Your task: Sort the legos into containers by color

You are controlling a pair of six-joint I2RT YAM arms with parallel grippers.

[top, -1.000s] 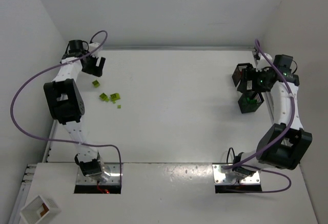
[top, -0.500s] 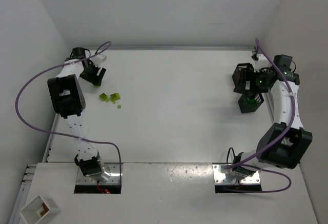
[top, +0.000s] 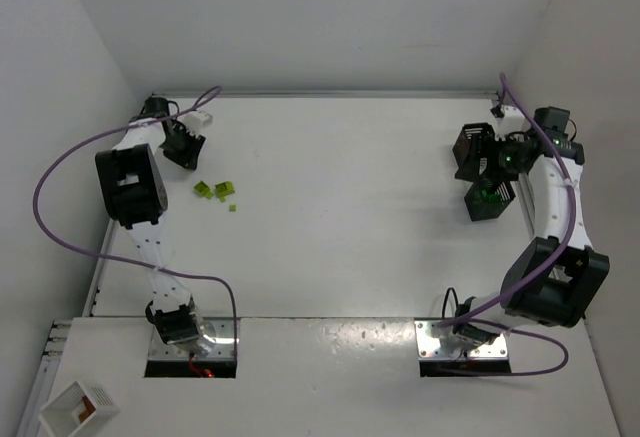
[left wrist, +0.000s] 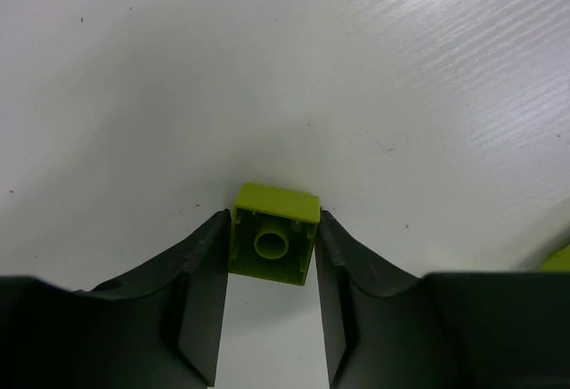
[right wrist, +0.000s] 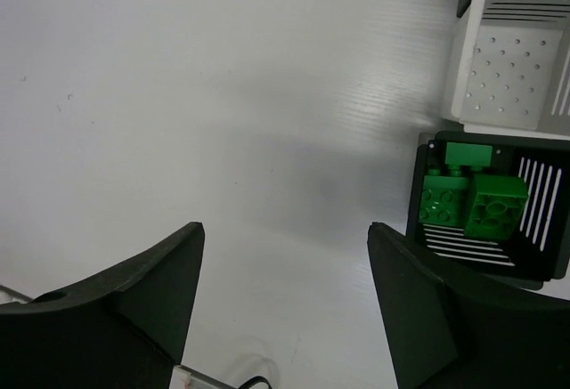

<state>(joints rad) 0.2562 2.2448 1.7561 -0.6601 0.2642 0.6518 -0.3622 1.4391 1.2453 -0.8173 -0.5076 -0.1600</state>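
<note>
Top view: the left claw [top: 183, 144] has dropped over the stray lime brick [left wrist: 272, 247] at the worktop's [top: 340, 177] far-left corner and hides it. A few lime legos [top: 224, 189] lie near.

Left wrist: the claw has narrowed until both fingers touch the brick, which sits on the worktop. I judge the pick nearly secured.

Right wrist: the right claw [right wrist: 285, 229] gapes wide and holds nothing. It sits beside a black container [right wrist: 534, 264] holding green bricks [right wrist: 472, 202].

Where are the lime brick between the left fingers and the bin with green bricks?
lime brick [left wrist: 274, 239], left wrist view, its face with the hole.
bin [right wrist: 541, 206], right wrist view, its slatted right wall.
</note>
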